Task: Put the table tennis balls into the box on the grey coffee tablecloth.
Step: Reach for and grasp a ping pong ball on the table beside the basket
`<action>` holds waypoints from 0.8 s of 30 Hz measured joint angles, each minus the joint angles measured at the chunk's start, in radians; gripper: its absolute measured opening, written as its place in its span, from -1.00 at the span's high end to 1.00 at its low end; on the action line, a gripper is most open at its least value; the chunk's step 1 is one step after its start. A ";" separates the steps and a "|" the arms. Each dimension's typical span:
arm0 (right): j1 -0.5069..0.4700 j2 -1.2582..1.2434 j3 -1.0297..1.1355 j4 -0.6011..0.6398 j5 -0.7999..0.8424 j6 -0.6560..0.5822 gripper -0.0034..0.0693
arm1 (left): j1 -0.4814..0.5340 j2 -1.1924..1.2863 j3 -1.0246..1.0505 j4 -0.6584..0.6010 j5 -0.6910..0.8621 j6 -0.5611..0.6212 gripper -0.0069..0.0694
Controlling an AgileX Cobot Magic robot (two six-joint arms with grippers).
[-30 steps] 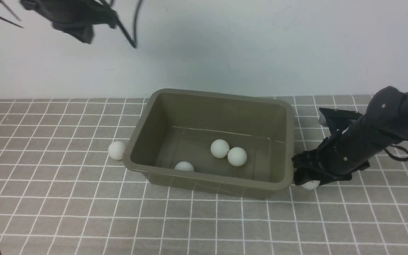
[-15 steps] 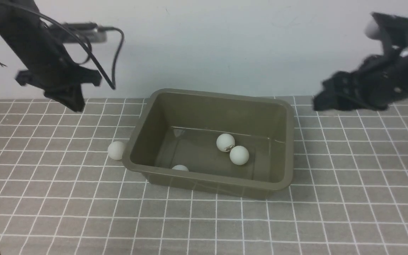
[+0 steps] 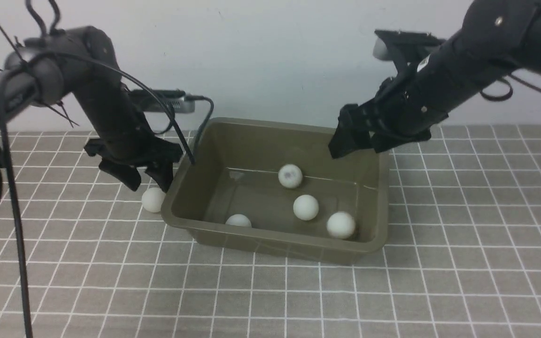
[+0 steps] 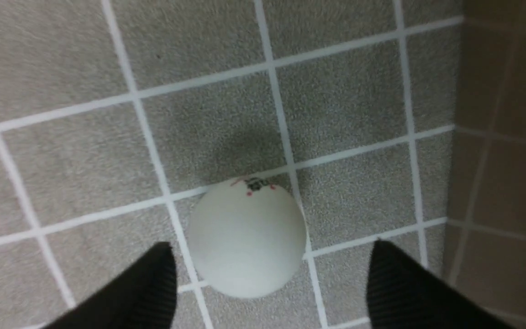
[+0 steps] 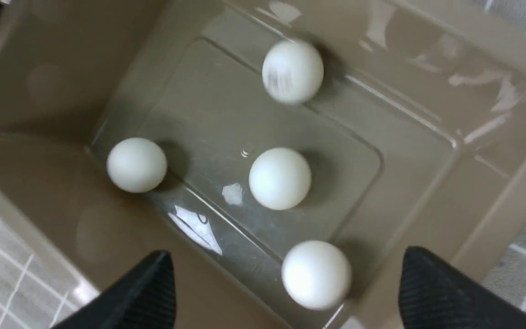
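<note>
Grey-brown weave with a thin white grid: grey coffee tablecloth [image 3: 270, 300], covering the whole near ground. Mid-cloth: box [image 3: 275, 239], olive-grey, glossy inside, standing upright.

Inside, four of the table tennis balls:
- near-left ball [image 3: 238, 220], tight against the near side, half hidden by the rim
- near-right ball [image 3: 341, 225], by the right-hand corner
- middle ball [image 3: 305, 207], on open floor
- far ball [image 3: 290, 176], blurred, dark mark showing, close to the back side

All four apart from one another.

Outside: fifth ball [image 3: 152, 199], on the cloth, just beside the box's left side. In the left wrist view, same fifth ball [image 4: 247, 237], with small dark and red print near its edge.

Directly over it: left gripper [image 3: 150, 185], spread wide, one finger to either side, gripping nothing, no contact visible.

Further back, above the box's far right corner: right gripper [image 3: 355, 149], likewise splayed and empty. From the right wrist view, looks straight down onto the four balls in the box.

Behind everything: plain pale wall [image 3: 270, 56].
</note>
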 joint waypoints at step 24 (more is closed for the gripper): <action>-0.001 -0.583 -0.026 -0.488 0.229 0.231 -0.02 | -0.001 -0.106 -0.113 0.117 -0.001 -0.041 -0.11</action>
